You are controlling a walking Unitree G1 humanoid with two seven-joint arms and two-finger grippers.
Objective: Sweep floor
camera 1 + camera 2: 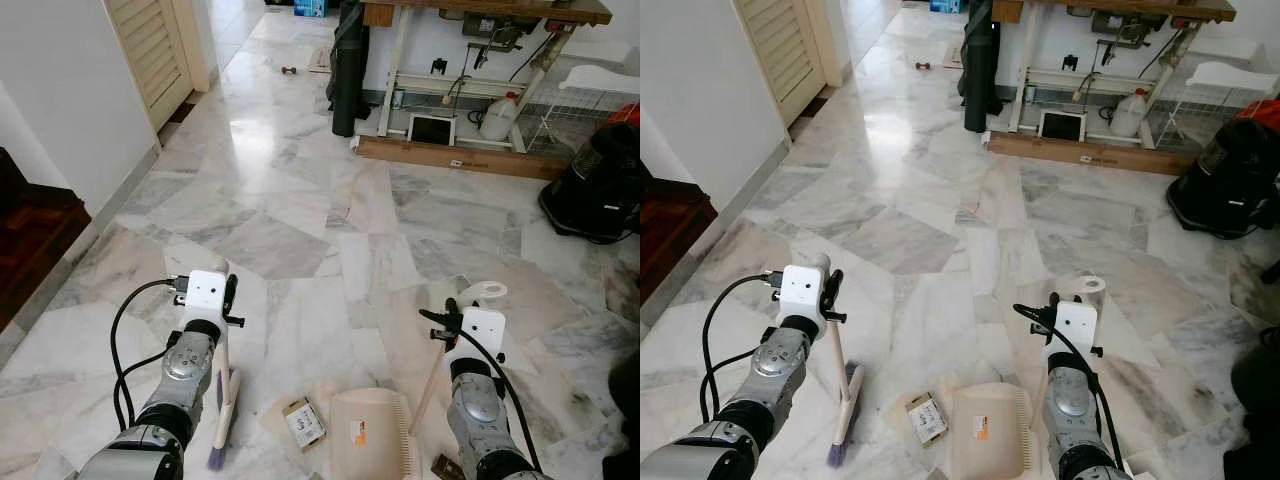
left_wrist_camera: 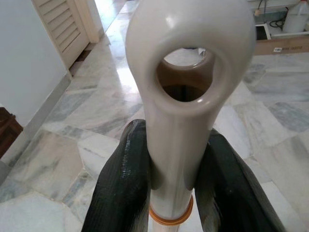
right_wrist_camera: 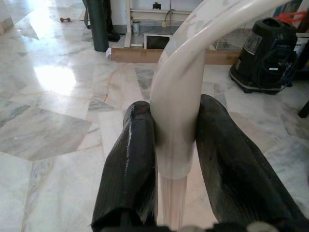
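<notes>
Cream plastic both sides: left gripper (image 2: 169, 179) fingers pinch the broom (image 1: 222, 400), bristles on the floor below; small box (image 1: 304, 422) between; right gripper (image 3: 176, 145) fingers clamp the dustpan (image 1: 368, 432) handle. Keep pan lip flat, sweep box rightward.

Broom (image 1: 222, 400): cream handle w/ looped top, purple bristles down on the marble floor (image 1: 300, 220), standing near upright, slightly tilted, on the robot's left. Dustpan (image 1: 368, 432): cream, ribbed comb edge, orange sticker, flat on floor; its long pale handle (image 1: 432, 385) slants up to a looped end. Small cardboard box (image 1: 304, 422) lies just beside the pan, between it & the bristles.
</notes>
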